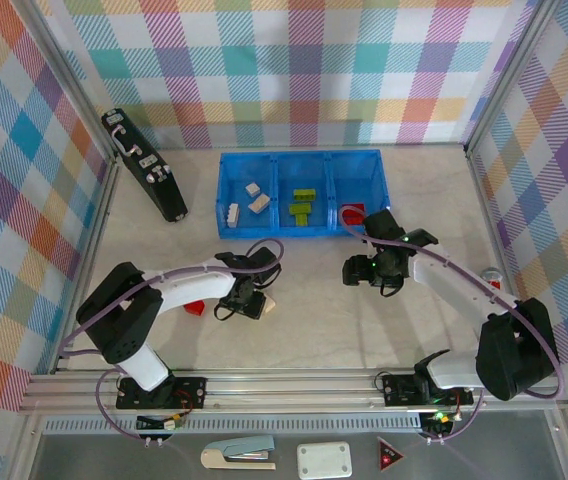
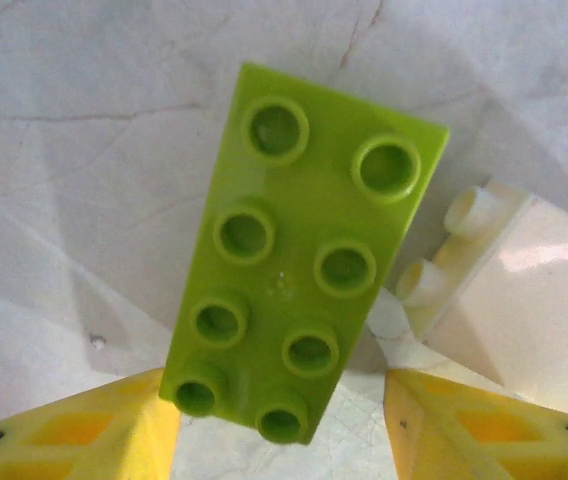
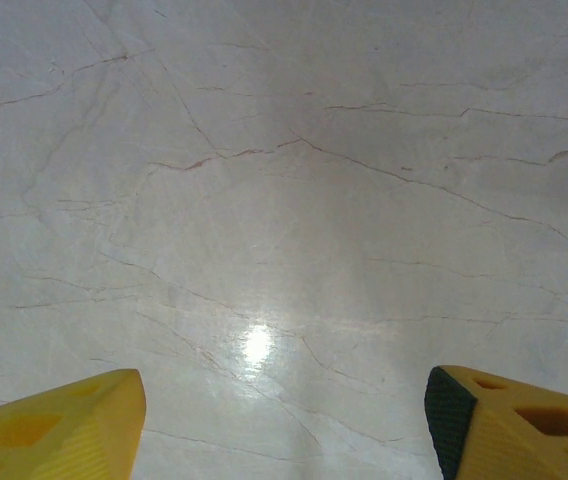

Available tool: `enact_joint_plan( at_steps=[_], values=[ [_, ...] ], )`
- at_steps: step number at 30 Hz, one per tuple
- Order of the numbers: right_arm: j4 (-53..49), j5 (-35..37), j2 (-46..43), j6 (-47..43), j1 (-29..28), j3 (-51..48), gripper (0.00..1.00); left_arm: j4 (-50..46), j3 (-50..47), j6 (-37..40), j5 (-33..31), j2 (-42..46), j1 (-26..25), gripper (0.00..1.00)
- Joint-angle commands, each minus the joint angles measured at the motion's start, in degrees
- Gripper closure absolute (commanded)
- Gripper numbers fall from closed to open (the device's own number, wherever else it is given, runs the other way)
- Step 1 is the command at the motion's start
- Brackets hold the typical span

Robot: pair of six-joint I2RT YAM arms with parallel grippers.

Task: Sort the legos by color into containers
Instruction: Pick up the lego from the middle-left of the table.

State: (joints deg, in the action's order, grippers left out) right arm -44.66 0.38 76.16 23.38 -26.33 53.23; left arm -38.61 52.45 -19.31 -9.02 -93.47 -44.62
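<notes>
Yellow left jaws flank lime green lego (image 2: 299, 265), cream lego (image 2: 494, 280) beside

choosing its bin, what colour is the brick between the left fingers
Brick is lime green, best in left wrist view.

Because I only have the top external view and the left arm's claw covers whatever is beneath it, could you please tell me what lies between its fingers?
Observer: A lime green brick lies flat, its eight studs facing up, between the open fingers of the left claw.
Operator: Thank you. Is anything crowding it?
Observer: A cream brick lies on its side close beside the green one, with its studs pointing toward it.
Operator: And the other arm, please?
Observer: Bare marble table lies between the open fingers of the right claw; it has no brick there.
</notes>
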Motion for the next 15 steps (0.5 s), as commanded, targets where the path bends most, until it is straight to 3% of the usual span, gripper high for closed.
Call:
enact_joint_plan(
  at_steps=[1,15],
  values=[
    [-1.5,0.2,-1.4,0.9,-0.4,-0.1,0.25,1.5,2.2,2.0,-2.0,-1.8,1.5,0.46],
    [-2.8,0.8,-1.9,1.3,-0.4,0.5,0.25,1.4,5.5,3.9,-0.7,-3.7,3.3,0.63]
  ],
)
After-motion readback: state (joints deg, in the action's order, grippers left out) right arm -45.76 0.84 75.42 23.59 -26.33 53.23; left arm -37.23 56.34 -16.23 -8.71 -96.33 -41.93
